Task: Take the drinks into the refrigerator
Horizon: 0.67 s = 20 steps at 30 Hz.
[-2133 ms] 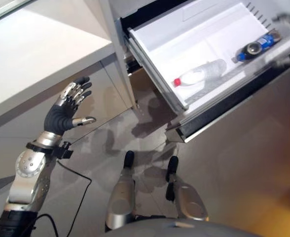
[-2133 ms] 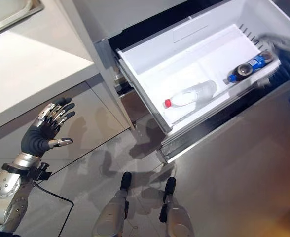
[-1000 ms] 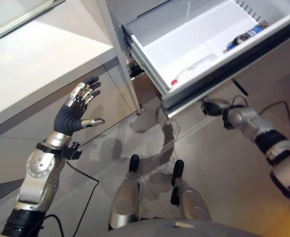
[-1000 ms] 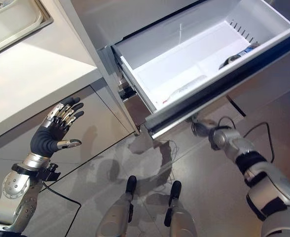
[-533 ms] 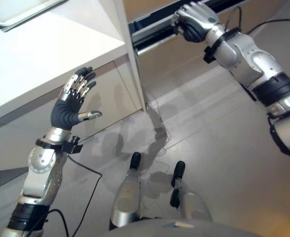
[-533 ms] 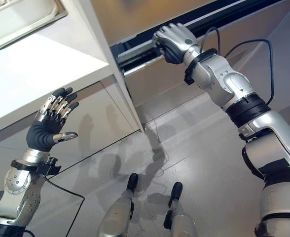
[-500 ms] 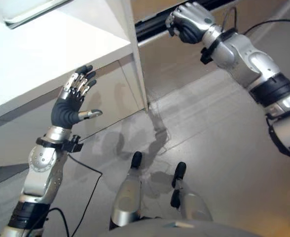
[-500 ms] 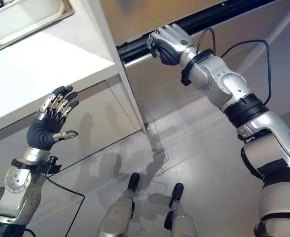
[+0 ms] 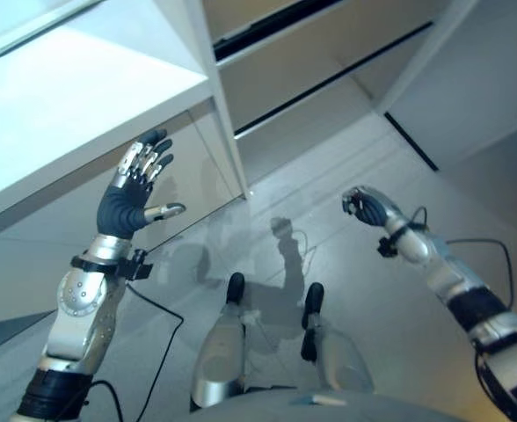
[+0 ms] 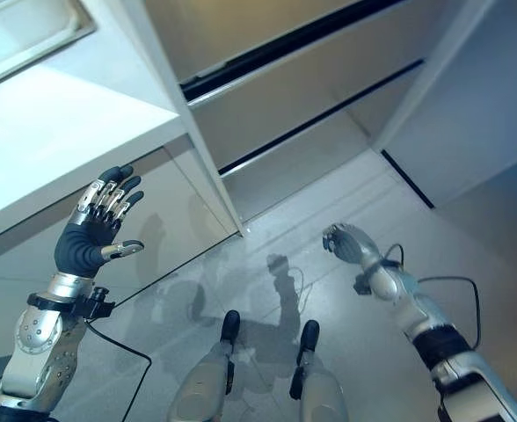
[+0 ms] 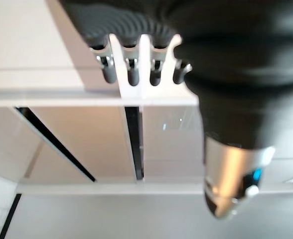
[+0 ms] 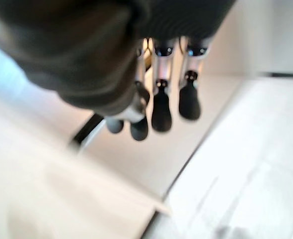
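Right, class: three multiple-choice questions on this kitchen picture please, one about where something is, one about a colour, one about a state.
1. Where is the left hand?
A. Raised in front of the cupboard under the counter
B. Flat on the counter
C. Inside a drawer

2. What colour is the counter top?
A. Black
B. White
C. Red

3. How are the drawers beside the counter?
A. Pulled fully out
B. Taken out and lying on the floor
C. Closed

Answers:
1. A: the left hand is held up, fingers straight, before the cupboard and below the counter.
2. B: the counter top is plain white.
3. C: the drawers sit flush, with narrow dark gaps between their fronts.
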{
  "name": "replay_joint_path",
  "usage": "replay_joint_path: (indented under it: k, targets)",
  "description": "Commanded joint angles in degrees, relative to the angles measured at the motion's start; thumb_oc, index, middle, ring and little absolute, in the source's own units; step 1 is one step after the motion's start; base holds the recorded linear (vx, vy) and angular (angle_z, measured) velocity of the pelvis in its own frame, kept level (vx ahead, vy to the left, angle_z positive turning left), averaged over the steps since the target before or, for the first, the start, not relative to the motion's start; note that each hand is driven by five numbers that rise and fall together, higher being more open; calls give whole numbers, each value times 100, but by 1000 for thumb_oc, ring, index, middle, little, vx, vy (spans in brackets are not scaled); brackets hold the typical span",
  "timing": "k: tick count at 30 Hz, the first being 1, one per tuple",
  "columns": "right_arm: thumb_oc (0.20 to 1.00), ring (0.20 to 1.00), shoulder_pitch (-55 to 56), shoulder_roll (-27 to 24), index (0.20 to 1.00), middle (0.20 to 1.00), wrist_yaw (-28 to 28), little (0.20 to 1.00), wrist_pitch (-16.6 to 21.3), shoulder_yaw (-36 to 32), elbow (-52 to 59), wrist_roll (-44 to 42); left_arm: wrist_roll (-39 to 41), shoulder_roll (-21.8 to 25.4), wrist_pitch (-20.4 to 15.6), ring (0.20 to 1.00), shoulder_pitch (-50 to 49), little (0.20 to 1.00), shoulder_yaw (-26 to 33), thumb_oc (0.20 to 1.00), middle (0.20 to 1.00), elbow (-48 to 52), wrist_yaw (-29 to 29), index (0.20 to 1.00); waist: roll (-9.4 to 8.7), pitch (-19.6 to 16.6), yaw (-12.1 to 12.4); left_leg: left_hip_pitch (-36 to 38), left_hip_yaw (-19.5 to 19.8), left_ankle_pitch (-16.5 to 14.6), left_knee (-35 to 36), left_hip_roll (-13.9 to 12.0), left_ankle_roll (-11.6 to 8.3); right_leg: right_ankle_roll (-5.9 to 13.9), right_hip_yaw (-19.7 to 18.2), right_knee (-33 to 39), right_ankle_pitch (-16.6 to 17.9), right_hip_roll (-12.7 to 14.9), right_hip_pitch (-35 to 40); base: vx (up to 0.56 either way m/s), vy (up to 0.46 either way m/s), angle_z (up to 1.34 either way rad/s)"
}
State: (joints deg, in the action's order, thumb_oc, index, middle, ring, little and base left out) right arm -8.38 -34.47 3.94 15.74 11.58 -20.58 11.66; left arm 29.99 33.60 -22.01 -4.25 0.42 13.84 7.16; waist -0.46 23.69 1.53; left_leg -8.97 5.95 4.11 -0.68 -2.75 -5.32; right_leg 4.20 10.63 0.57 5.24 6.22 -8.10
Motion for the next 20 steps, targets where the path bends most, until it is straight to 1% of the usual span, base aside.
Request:
replay_joint_path:
  k: [1,2,3,4,5,6,8,10,11,12,13,15,16,19,20]
  targets:
    - [1000,1000,-325,19,1000,1000,16,1000,544,-41,393,-702,-150,-31,-426,1000,-151,1000,85,1000,1000,56,-67,1000,-199,-320,-9,102,-116,-746,-464,509,594,-24,13,-537,-725,-78,48,32,23,-7]
    - [1000,1000,471,402,1000,1000,-266,1000,724,-479,580,-1516,-357,-134,-500,1000,-283,1000,66,1000,1000,-337,-87,1000,-197,-443,-179,230,-148,-761,-413,509,582,-14,-10,-505,-737,-88,154,64,37,-6]
    - [1000,1000,908,493,1000,1000,-395,1000,768,-705,655,-1786,-517,-236,-511,1000,-395,1000,1,1000,1000,-773,-80,1000,-178,-549,-260,331,-166,-760,-357,511,572,-6,-8,-460,-733,-81,260,66,37,-5]
    - [1000,1000,932,489,1000,1000,-403,1000,763,-718,672,-1792,-520,-237,-519,1000,-394,1000,-14,1000,1000,-782,-81,1000,-173,-551,-253,343,-164,-758,-348,511,572,-6,-6,-453,-733,-82,273,43,30,-8]
    - [1000,1000,1117,525,1000,1000,-430,1000,793,-789,604,-1851,-676,-295,-528,1000,-436,1000,-64,1000,1000,-1144,-95,1000,-168,-616,-303,402,-187,-757,-321,506,567,6,-19,-431,-726,-79,330,38,27,-5]
    - [1000,1000,1255,538,1000,1000,-486,1000,793,-836,563,-1924,-651,-346,-536,1000,-475,1000,-107,1000,1000,-1284,-43,1000,-147,-661,-316,471,-201,-761,-285,506,567,8,-24,-391,-716,-83,398,41,41,-14]
    - [1000,1000,1450,559,1000,1000,-488,1000,789,-854,292,-1830,-731,-527,-502,1000,-567,1000,-193,1000,1000,-1931,-21,1000,-120,-780,-360,586,-249,-770,-232,507,572,21,-41,-326,-701,-83,496,37,36,-6]
    - [1000,1000,1501,543,1000,1000,-433,1000,746,-740,-187,-1644,-894,-678,-477,1000,-612,1000,-269,1000,1000,-2523,-44,1000,-96,-879,-376,682,-271,-767,-175,509,570,34,-53,-245,-678,-90,602,10,10,2]
    - [1000,1000,1439,581,1000,1000,-362,1000,711,-641,-715,-1591,-1119,-754,-449,1000,-554,1000,-397,1000,1000,-3078,-75,1000,-84,-936,-392,752,-290,-762,-144,507,569,42,-58,-209,-668,-96,666,4,11,-5]
    - [1000,1000,1437,581,1000,1000,-361,1000,712,-641,-717,-1591,-1120,-755,-450,1000,-552,1000,-397,1000,1000,-3081,-76,1000,-84,-932,-392,755,-290,-761,-142,507,569,42,-59,-208,-668,-96,669,19,26,-7]
    - [1000,1000,1412,700,1000,1000,-360,1000,617,-482,-1513,-1503,-1411,-861,-398,1000,-523,1000,-545,1000,1000,-3805,-91,1000,-60,-1044,-411,871,-300,-760,-73,496,564,49,-67,-159,-664,-94,779,11,21,-4]
    - [1000,1000,1305,833,1000,1000,-267,1000,468,-406,-2316,-1406,-1564,-1095,-219,1000,-449,1000,-555,1000,1000,-4785,-172,1000,-46,-1159,-432,953,-311,-753,-15,497,560,59,-56,-102,-655,-102,855,8,15,-2]
    - [1000,1000,1279,896,1000,1000,-252,1000,415,-426,-2523,-1431,-1584,-1197,-163,1000,-420,1000,-540,1000,1000,-5131,-191,1000,-37,-1219,-448,1010,-324,-760,15,493,563,58,-67,-75,-656,-106,902,0,0,0]
    - [1000,1000,1132,1141,1000,1000,-221,1000,191,-438,-3548,-1501,-1864,-1587,189,1000,-199,1000,-354,1000,1000,-7006,-331,1000,-44,-1377,-459,1141,-384,-770,75,480,576,59,-114,1,-640,-114,1015,14,6,-4]
    - [1000,1000,1096,1205,1000,1000,-193,1000,147,-459,-3738,-1512,-1865,-1706,324,1000,-143,1000,-244,1000,1000,-7514,-374,1000,-46,-1428,-463,1177,-401,-771,101,480,576,54,-135,23,-640,-120,1041,22,8,-10]
